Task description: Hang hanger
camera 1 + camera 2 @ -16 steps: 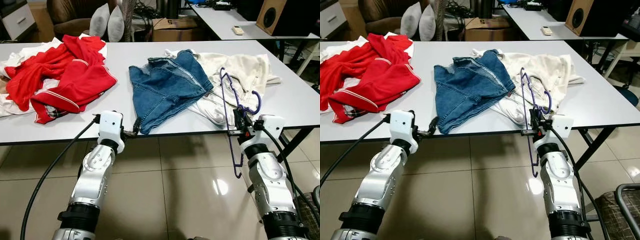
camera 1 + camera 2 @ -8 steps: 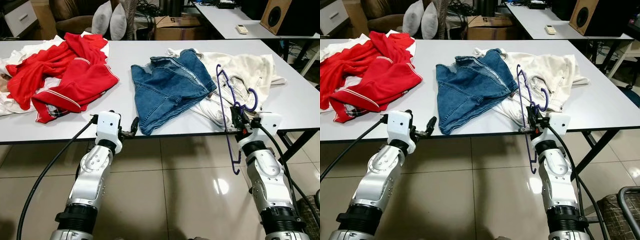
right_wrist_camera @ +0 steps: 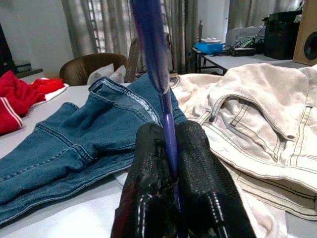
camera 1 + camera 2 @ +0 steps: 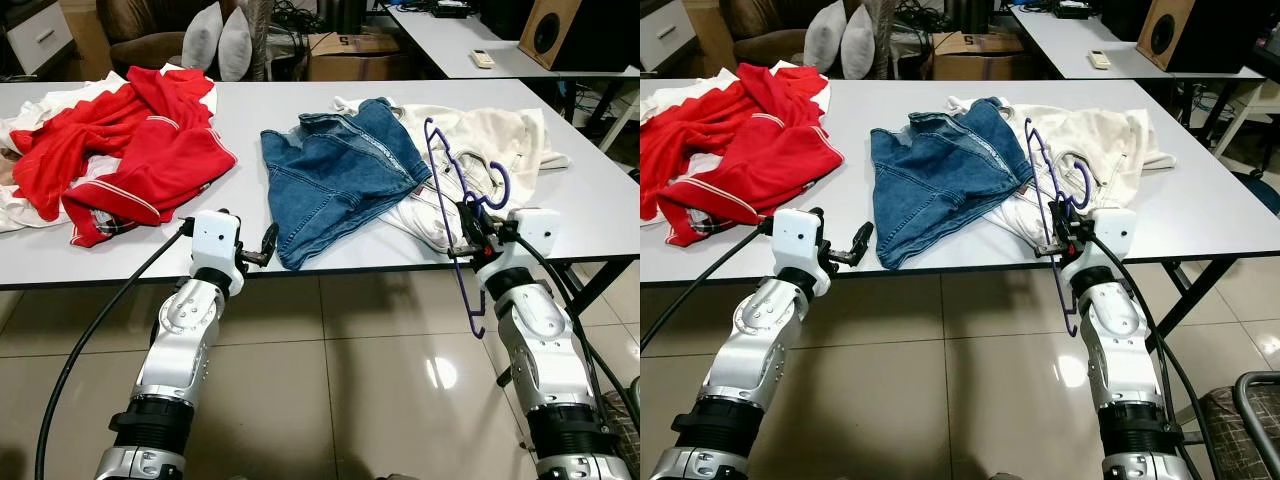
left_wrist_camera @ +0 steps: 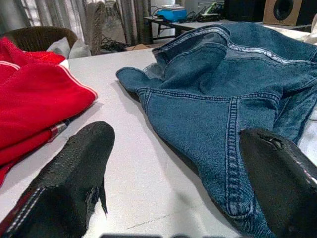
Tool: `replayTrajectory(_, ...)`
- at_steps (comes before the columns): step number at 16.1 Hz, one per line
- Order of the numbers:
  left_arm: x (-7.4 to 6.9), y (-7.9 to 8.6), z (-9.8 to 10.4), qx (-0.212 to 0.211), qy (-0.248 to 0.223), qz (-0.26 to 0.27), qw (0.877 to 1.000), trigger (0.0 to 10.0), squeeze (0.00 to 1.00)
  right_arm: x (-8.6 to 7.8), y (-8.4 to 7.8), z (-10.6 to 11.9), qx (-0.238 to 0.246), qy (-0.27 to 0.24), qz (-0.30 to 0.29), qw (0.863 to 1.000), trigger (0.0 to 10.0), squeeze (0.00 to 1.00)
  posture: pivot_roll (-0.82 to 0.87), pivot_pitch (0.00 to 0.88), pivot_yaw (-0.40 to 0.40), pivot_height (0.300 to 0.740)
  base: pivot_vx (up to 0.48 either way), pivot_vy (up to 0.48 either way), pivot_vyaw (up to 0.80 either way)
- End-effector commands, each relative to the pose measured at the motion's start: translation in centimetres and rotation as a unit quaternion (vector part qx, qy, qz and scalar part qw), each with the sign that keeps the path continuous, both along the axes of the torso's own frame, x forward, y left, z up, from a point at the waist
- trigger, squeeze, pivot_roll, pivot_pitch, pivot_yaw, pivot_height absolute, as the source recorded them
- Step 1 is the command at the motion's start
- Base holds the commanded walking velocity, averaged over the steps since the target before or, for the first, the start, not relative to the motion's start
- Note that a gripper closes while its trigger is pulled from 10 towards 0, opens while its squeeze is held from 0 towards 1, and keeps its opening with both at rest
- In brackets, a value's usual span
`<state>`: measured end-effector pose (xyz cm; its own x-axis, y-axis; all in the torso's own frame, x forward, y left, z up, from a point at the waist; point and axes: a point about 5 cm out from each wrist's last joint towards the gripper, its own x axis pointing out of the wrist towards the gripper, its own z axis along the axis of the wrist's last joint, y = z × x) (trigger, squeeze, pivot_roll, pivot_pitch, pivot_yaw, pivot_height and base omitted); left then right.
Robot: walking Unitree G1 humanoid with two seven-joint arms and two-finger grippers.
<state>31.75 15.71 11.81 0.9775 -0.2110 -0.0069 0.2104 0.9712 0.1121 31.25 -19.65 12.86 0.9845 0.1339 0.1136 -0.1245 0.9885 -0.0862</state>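
Since the earlier frame, the right pincer (image 4: 470, 232) has lifted slightly, fingers clamped on the purple hanger (image 4: 447, 178) at the counter (image 4: 250, 110) edge, over the cream jacket (image 4: 490, 140). Left pincer (image 4: 263, 246) stands apart, empty, before the denim garment (image 4: 335, 170). Red garment (image 4: 120, 140) lies left. A legible "5" on the cardboard box (image 4: 345, 55).
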Motion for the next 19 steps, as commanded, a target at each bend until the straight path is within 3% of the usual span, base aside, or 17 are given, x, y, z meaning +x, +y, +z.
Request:
replayTrajectory(1,0.0,0.1,0.2,-0.004,0.002,-0.006,1.000,10.0,0.00,0.0,0.1,0.6,-0.004,-0.003,0.004,1.000,10.0,0.00,-0.12,0.000,0.007,0.740,0.000,0.000,0.00)
replayTrajectory(9,0.4,-1.3,2.6,-0.066,-0.026,-0.038,0.997,10.0,0.00,-3.2,2.1,1.7,0.008,0.007,0.021,1.000,10.0,0.00,-0.13,0.000,0.026,0.740,0.035,0.000,0.00)
replayTrajectory(12,0.6,-1.3,2.6,-0.050,-0.023,-0.035,0.998,10.0,0.00,-3.6,2.2,1.8,-0.008,0.024,0.026,0.999,10.0,0.00,-0.13,0.000,0.020,0.740,0.325,0.000,0.00)
replayTrajectory(17,0.4,-0.9,2.4,-0.035,-0.020,-0.028,0.999,10.0,0.00,-3.8,1.7,1.9,-0.006,0.037,0.025,0.999,10.0,0.00,-0.12,0.000,0.005,0.740,0.338,0.000,-0.80)
replayTrajectory(19,0.5,-0.8,2.5,-0.028,-0.023,-0.025,0.999,10.0,0.00,-3.9,1.3,2.3,-0.015,0.036,0.040,0.998,10.0,0.00,-0.12,0.000,0.006,0.740,0.341,0.000,0.00)
